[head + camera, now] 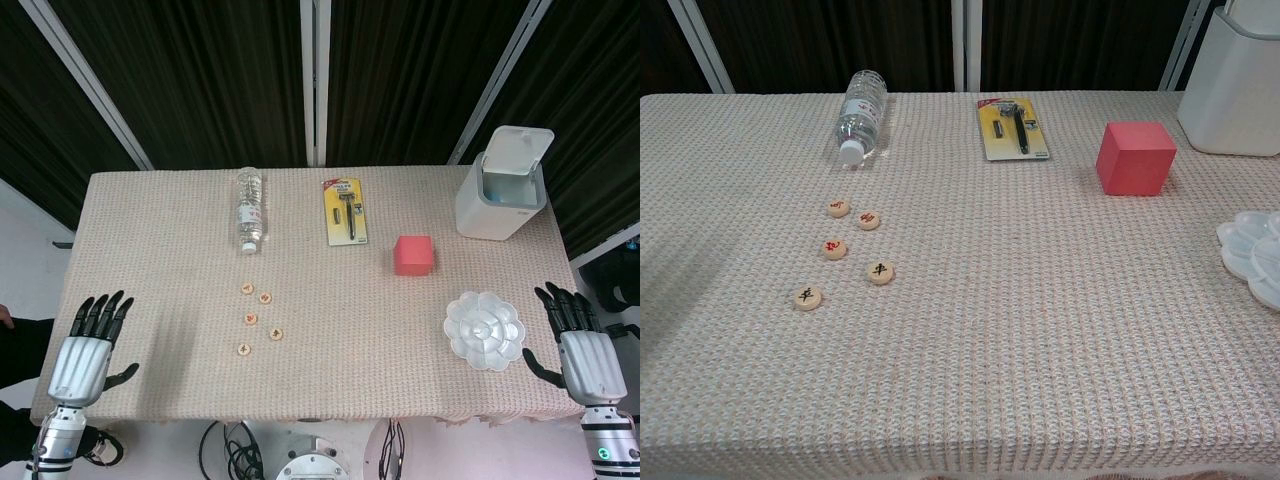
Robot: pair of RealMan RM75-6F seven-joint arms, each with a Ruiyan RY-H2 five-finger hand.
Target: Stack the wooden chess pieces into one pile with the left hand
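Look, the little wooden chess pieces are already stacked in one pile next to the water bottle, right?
Not quite. The wooden chess pieces are near the water bottle, but they aren't stacked. The chest view shows five of them lying flat and apart on the table.

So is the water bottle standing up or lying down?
Lying down: the water bottle rests on its side on the table, cap toward the chess pieces.

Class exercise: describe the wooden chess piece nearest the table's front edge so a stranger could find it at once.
Start at the water bottle lying on the table's left half. Follow the five wooden chess pieces toward the front edge. The target piece is last and leftmost, marked in black, unlike the three red-marked ones behind it.
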